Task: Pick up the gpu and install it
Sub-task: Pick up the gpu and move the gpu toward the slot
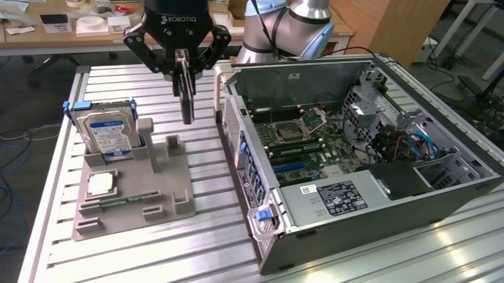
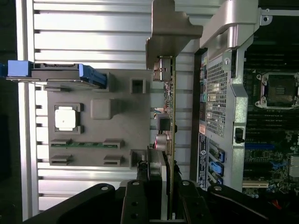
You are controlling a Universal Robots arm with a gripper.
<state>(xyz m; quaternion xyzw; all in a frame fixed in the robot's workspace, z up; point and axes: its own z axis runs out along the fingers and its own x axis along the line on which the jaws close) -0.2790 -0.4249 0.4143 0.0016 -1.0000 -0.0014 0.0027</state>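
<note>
The gpu [image 1: 186,97] hangs edge-on as a thin dark card, lifted above the grey holder [image 1: 157,177] and just to the exterior view's left of the open computer case [image 1: 354,171]. My gripper [image 1: 183,63] is shut on the card's upper edge. In the wrist view the gpu [image 2: 171,116] runs as a narrow green edge away from my gripper [image 2: 166,196]. Its silver end bracket [image 2: 170,28] is at the far end, beside the case's rear panel [image 2: 219,93]. The motherboard [image 1: 303,141] lies exposed inside the case, with a blue slot [image 1: 303,167] near its front.
The holder [image 2: 124,128] carries a blue-labelled hard drive [image 1: 110,132] standing upright and a small silver CPU chip [image 1: 101,184]. Both stand on a slatted aluminium table [image 1: 141,253]. The case holds a power supply [image 1: 339,197] and drive cage [image 1: 445,171]. A cluttered desk [image 1: 79,29] stands behind.
</note>
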